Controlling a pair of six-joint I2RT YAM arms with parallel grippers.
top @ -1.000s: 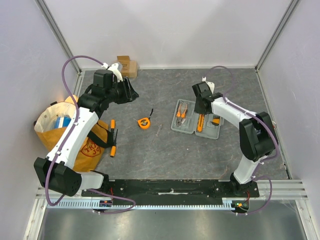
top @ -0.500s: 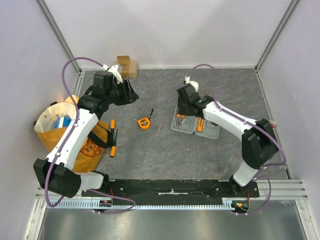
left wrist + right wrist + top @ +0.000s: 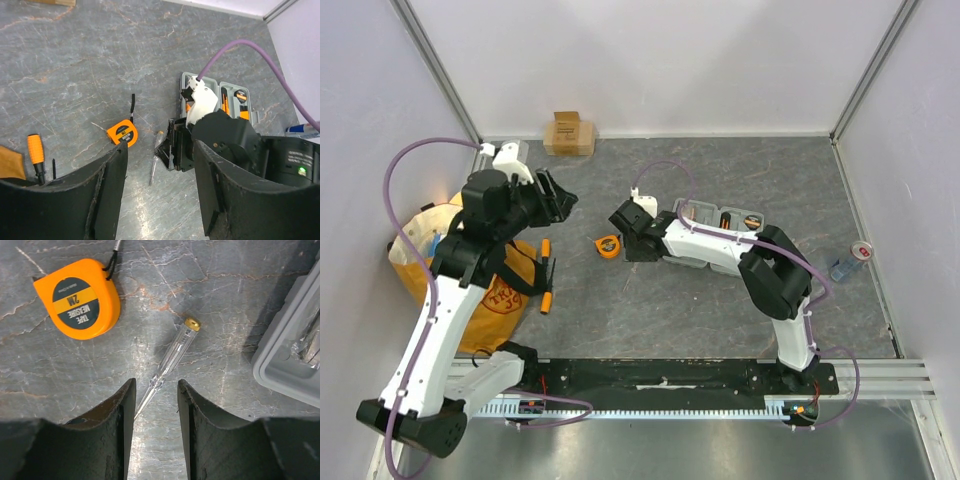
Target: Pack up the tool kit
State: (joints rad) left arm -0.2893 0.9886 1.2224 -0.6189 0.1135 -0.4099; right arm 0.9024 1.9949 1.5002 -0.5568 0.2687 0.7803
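Right pincer (image 3: pixel 155 392) hangs open over the clear tester screwdriver (image 3: pixel 172 357) mid-table, beside the grey case (image 3: pixel 287 367). Looks like pickup: next, lower and pinch its shaft.

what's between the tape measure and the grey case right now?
A clear tester screwdriver with a brass cap lies between tape measure and grey case, clearest in the right wrist view. The open right end effector straddles its tip.

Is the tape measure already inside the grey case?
No, the tape measure lies on the bare table, apart from the grey case, next to the clear screwdriver.
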